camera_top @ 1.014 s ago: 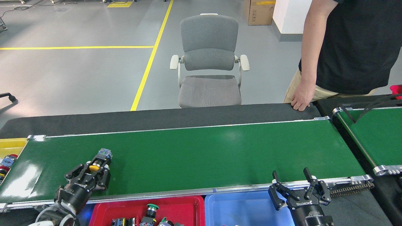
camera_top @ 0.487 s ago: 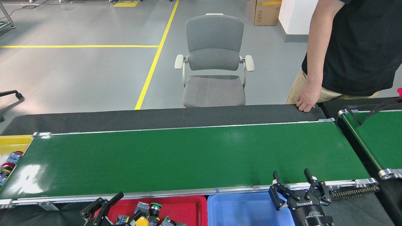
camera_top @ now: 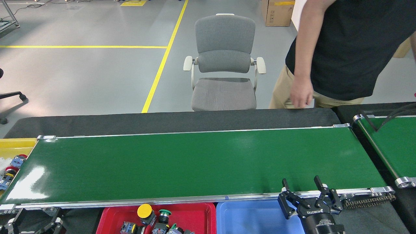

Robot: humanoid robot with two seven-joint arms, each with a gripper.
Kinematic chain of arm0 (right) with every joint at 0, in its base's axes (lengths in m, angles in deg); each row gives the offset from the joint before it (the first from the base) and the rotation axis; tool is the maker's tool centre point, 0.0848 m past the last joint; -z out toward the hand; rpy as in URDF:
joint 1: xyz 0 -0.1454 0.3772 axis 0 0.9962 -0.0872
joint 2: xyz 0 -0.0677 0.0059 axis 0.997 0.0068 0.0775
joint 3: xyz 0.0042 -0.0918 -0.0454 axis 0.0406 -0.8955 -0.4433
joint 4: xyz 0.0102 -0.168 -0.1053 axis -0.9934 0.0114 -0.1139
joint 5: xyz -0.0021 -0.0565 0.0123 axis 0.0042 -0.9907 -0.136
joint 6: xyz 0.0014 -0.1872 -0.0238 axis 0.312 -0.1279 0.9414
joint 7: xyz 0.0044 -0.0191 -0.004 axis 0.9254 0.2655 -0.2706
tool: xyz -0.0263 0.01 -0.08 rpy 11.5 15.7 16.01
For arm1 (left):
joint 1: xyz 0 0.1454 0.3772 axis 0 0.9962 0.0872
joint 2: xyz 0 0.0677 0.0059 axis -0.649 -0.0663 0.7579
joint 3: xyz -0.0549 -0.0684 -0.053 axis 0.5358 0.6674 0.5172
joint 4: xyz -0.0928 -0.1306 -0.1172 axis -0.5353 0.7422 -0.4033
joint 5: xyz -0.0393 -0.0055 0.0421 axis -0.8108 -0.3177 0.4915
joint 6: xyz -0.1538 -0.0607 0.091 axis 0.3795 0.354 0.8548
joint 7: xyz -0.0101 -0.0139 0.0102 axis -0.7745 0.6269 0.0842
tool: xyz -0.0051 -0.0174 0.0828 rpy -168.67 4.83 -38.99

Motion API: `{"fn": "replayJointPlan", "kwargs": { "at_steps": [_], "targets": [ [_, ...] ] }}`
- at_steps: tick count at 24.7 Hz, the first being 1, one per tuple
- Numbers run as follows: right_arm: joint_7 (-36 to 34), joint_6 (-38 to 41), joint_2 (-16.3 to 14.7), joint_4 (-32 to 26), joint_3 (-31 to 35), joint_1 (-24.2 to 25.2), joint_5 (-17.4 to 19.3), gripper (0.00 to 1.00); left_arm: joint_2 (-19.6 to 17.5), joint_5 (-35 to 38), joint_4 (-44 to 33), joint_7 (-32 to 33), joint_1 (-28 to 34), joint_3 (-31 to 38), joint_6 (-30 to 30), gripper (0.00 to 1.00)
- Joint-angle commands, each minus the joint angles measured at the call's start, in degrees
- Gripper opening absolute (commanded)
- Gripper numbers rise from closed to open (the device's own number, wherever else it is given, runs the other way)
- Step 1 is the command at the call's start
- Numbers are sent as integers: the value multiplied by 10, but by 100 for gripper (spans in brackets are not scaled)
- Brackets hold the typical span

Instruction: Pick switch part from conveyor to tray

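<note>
Switch part (camera_top: 145,211), yellow-capped, is shown lying in the red tray (camera_top: 195,214) just below the conveyor (camera_top: 195,165). Right tool (camera_top: 304,190) is held open and empty at the conveyor's near rail; the left tool is also open and empty.

The right claw (camera_top: 303,191) carries white lettering on its black body, just below the fingers. The lettering appears upside down from the head view and reads approximately "ROBOTIQ"; a smaller line of print beneath it is too small to read. The cardboard box (camera_top: 278,13) on the floor shows dark printed marks that are not legible.
</note>
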Motion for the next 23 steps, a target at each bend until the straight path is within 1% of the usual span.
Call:
{"fn": "replayJointPlan", "kwargs": {
  "at_steps": [1, 4, 9, 12, 13, 16, 18, 23],
  "targets": [
    [0, -2, 2, -10, 2, -3, 1, 100, -2, -3, -9, -5, 0, 5, 10, 100],
    [0, -2, 2, -13, 2, -2, 1, 100, -2, -3, -7, -5, 0, 5, 10, 100],
    [-2, 0, -6, -21, 13, 13, 2, 100, -3, -3, -4, -5, 1, 13, 10, 100],
    [-3, 1, -8, -27, 21, 29, 11, 100, -3, -3, -3, -5, 1, 15, 10, 100],
    [-4, 1, -15, -28, 21, 34, 16, 100, -3, -3, -3, -5, 1, 15, 10, 100],
    [-6, 1, -54, -28, 22, 40, 47, 100, -3, -3, -2, -5, 1, 16, 8, 100],
    [-6, 1, -61, -28, 31, 40, 65, 100, -3, -3, -3, -5, 1, 16, 6, 100],
    [-6, 1, -63, -27, 42, 40, 67, 100, -3, -3, -3, -5, 1, 28, 6, 100]
  ]
}}
